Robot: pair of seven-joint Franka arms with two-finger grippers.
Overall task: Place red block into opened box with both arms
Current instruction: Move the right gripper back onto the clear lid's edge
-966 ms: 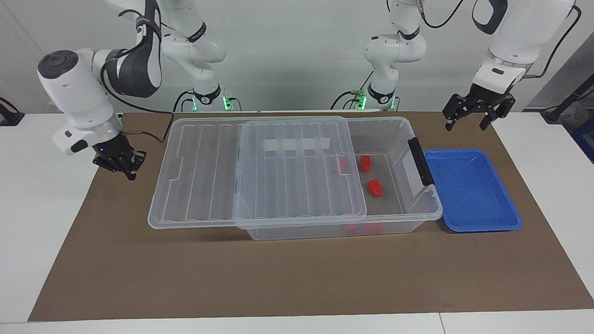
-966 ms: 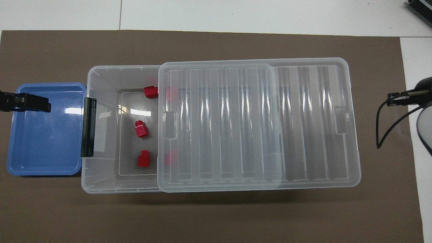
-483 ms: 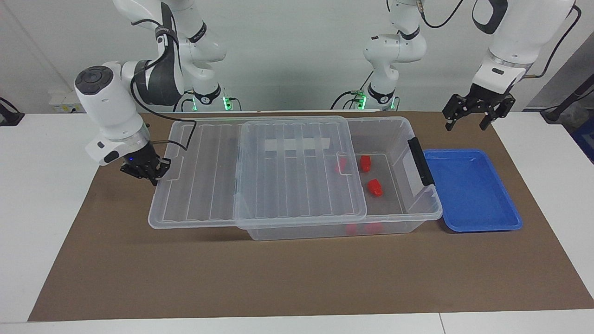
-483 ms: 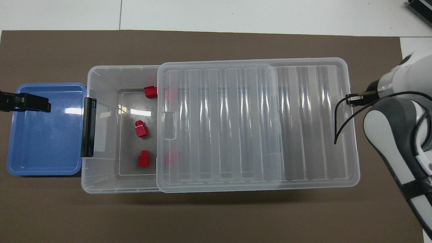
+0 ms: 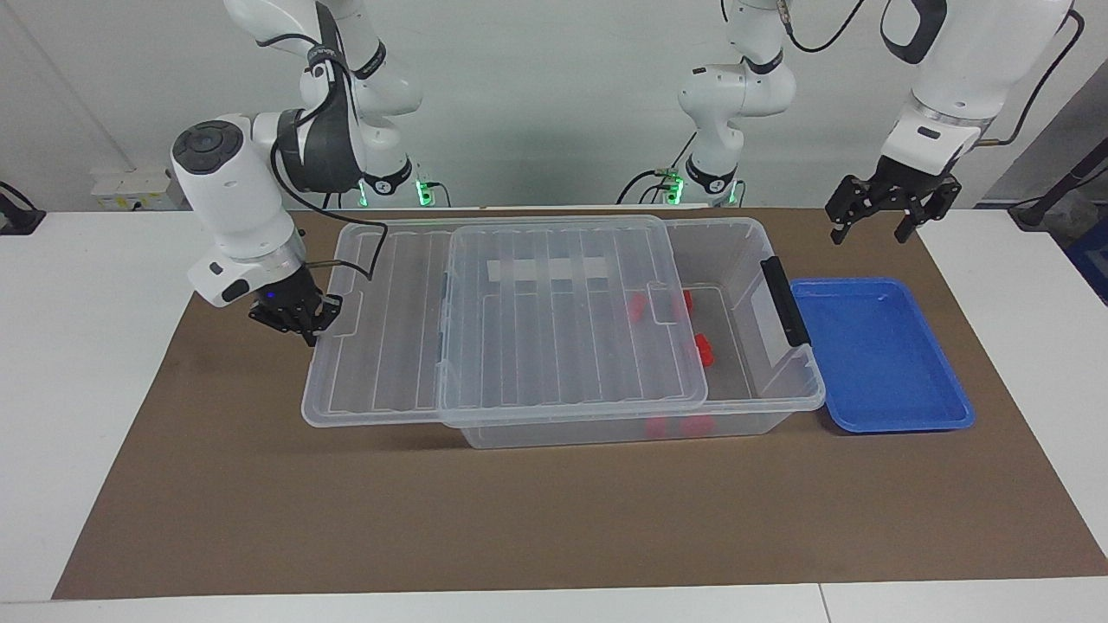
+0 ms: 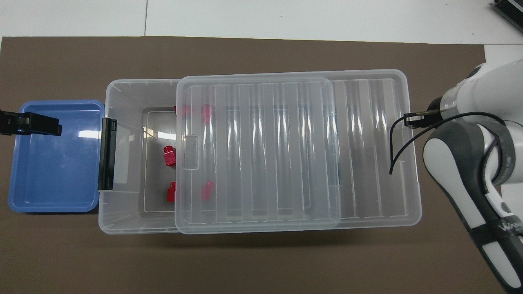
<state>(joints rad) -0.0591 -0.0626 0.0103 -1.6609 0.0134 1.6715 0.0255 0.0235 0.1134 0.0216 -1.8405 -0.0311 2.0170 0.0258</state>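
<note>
The clear box (image 5: 783, 381) (image 6: 122, 220) lies lengthwise on the brown mat. Its ribbed lid (image 5: 554, 337) (image 6: 286, 151) rests on top, offset toward the right arm's end, so the end by the black handle (image 5: 783, 298) stays uncovered. Several red blocks lie inside. One red block (image 5: 703, 349) (image 6: 168, 156) sits at the lid's edge, and others show dimly through the lid. My right gripper (image 5: 299, 322) is shut and holds nothing, its tips against the lid's overhanging end. My left gripper (image 5: 871, 234) hangs open and empty over the blue tray's edge.
A shallow blue tray (image 5: 883, 355) (image 6: 53, 163) sits against the box's handle end, with nothing in it. The right arm (image 6: 457, 155) and its cable reach over the mat beside the lid. Bare mat runs along the box's long side away from the robots.
My right gripper has moved toward the left arm's end and met the lid's end. The lid has slid that way, covering more of the box and the blocks. The left arm has not moved.
</note>
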